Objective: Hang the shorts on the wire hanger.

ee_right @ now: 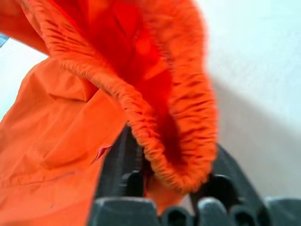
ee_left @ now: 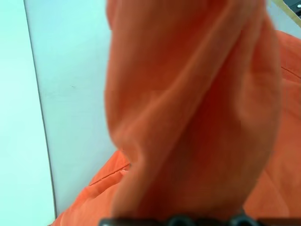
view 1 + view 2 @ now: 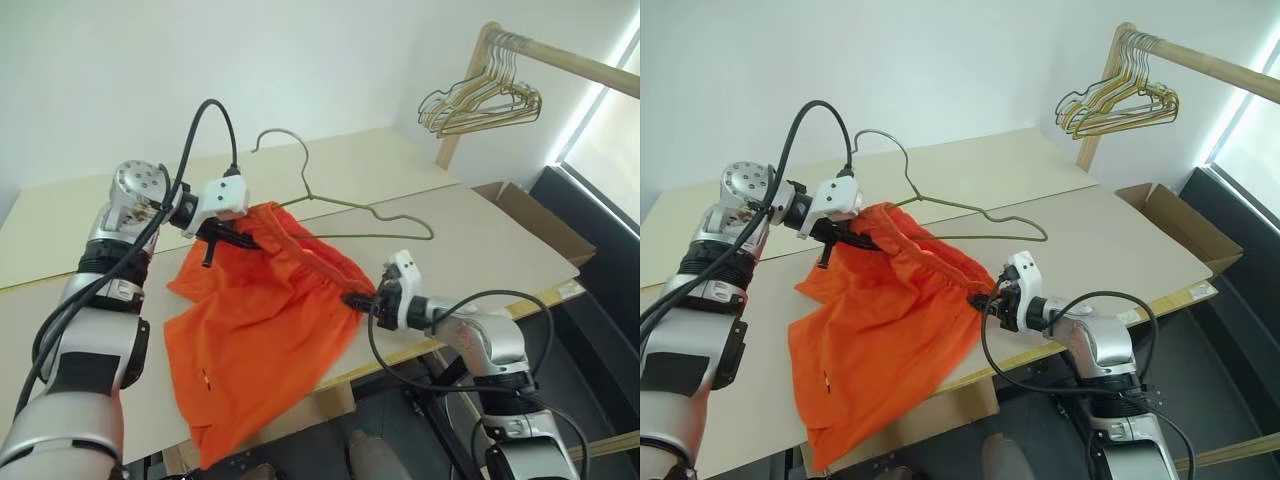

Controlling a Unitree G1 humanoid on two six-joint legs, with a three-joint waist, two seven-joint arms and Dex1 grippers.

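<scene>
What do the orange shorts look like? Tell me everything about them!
The shorts are bright orange, soft, wrinkly cloth with a bunched, stretchy waistband. They are crumpled and partly lifted off the pale table, one leg drooping over its front edge. The left gripper pinches one end of the waistband and lifts it; the right gripper is closing on the other end. The thin wire hanger has one end inside their waist, the rest sticking out behind.

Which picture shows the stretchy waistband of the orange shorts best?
The right wrist view: the gathered waistband sits right up close between the right gripper's fingers, every wrinkle clear. The two eye views show it far off, stretched between both grippers. The left wrist view gives just smooth orange cloth.
</scene>
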